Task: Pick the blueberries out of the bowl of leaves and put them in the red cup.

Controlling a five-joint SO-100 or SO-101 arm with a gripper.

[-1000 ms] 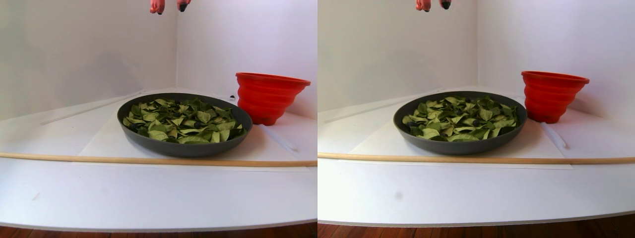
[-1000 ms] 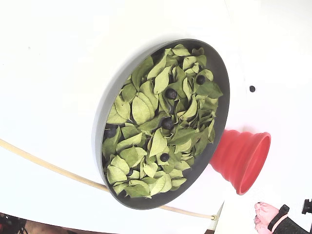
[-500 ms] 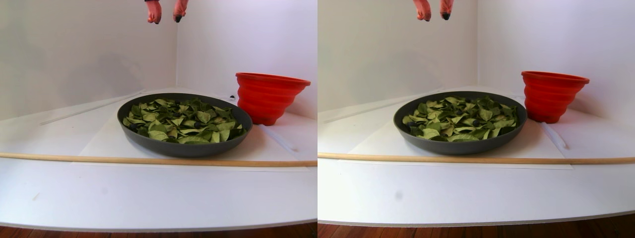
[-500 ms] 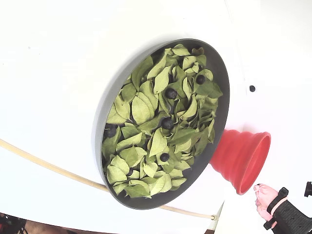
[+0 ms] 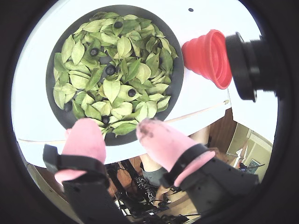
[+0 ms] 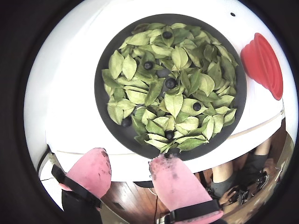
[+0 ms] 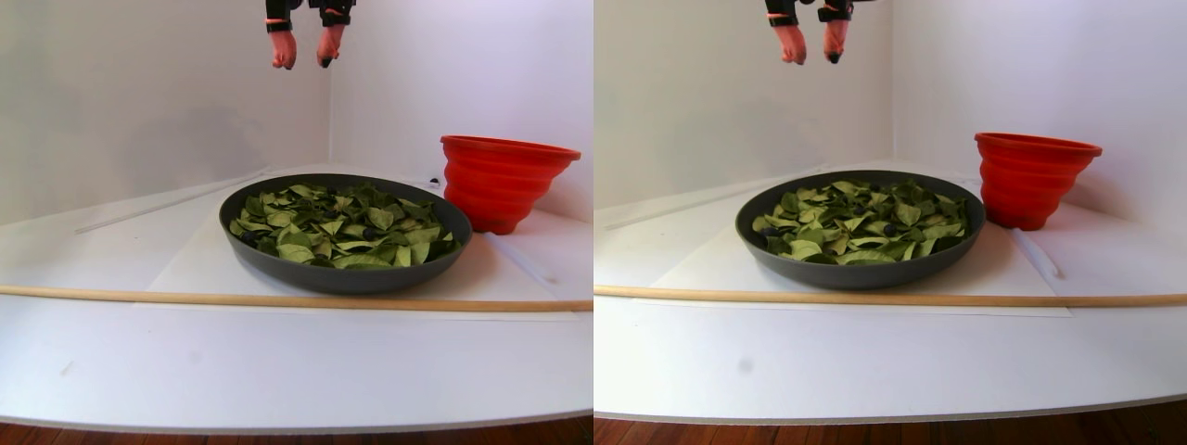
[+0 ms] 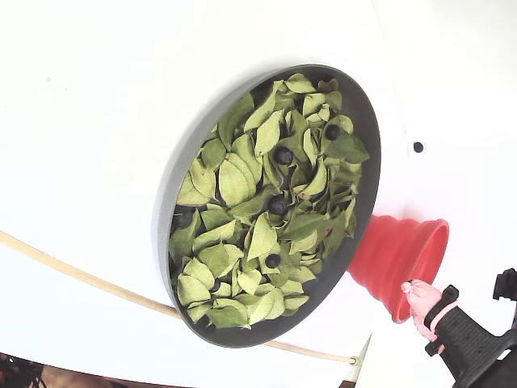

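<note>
The dark grey bowl [image 7: 343, 278] [image 8: 166, 210] [image 5: 175, 79] [image 6: 100, 88] holds many green leaves [image 8: 234, 182] [image 6: 174, 102] [image 5: 111, 88]. Several blueberries [image 8: 283, 154] [image 6: 170, 83] [image 5: 110, 70] lie among them. The red cup [image 7: 501, 181] [image 8: 396, 259] [image 5: 208, 56] [image 6: 264, 63] stands upright beside the bowl. My gripper [image 7: 303, 61] [image 5: 117, 133] [image 6: 128, 161] hangs high in the air, open, with nothing between its pink fingertips. In the fixed view one fingertip [image 8: 414, 291] shows by the cup's rim.
A thin wooden rod [image 7: 278, 298] [image 8: 81, 275] lies across the white table in front of the bowl. A flat black dot [image 8: 418, 147] [image 5: 190, 10] marks the table behind the bowl. White walls meet in a corner behind. A black camera body [image 5: 252, 65] juts in beside the cup.
The gripper has come down in the stereo pair view and slid up-left toward the cup's rim in the fixed view, staying open. Bowl, berries and cup have not moved.
</note>
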